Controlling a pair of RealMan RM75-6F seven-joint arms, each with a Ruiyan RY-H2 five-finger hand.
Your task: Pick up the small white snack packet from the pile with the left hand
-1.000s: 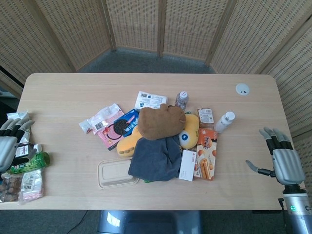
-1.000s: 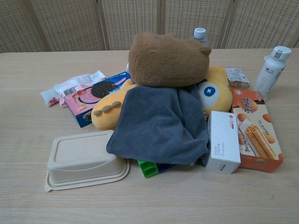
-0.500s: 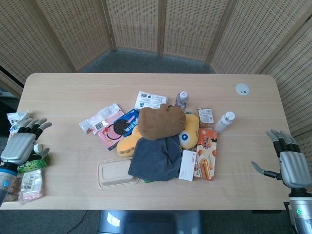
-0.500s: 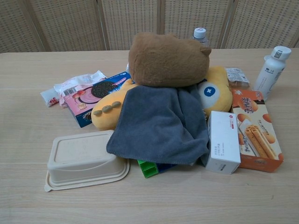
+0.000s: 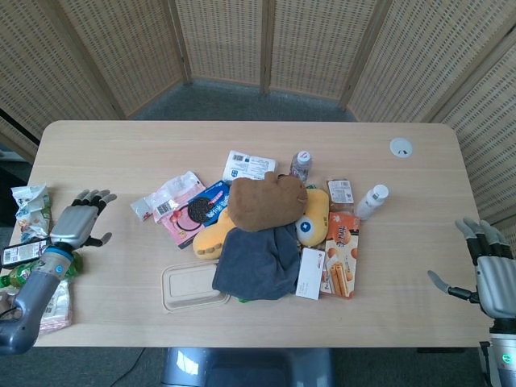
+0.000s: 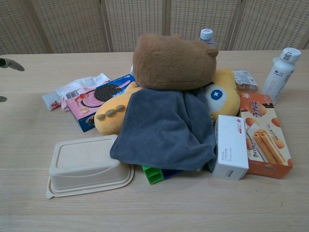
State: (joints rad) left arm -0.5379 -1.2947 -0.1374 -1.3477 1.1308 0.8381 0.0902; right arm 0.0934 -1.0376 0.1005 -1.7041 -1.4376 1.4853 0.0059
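Note:
The small white snack packet (image 5: pixel 143 207) lies at the left end of the pile, tucked against a pink-and-white wrapper (image 5: pixel 173 196); the chest view shows the packet (image 6: pixel 50 100) at mid-left. My left hand (image 5: pixel 77 218) hovers over the table's left side, open with fingers spread, roughly a hand's width left of the packet and not touching it. Only its fingertips (image 6: pixel 11 64) enter the chest view at the left edge. My right hand (image 5: pixel 491 272) is open over the table's right edge, holding nothing.
The pile holds a brown plush (image 5: pixel 264 201), a grey cloth (image 5: pixel 258 262), a yellow plush (image 5: pixel 211 235), a cookie box (image 5: pixel 201 207), a beige lidded container (image 5: pixel 192 286), a white box (image 5: pixel 310 272), an orange biscuit box (image 5: pixel 342 253) and two bottles (image 5: pixel 372 200). Snack bags (image 5: pixel 28 205) lie at the table's left edge.
My left hand has moved right and forward from the table's left edge toward the pile, now entering the chest view. My right hand has drifted further right, over the table's edge.

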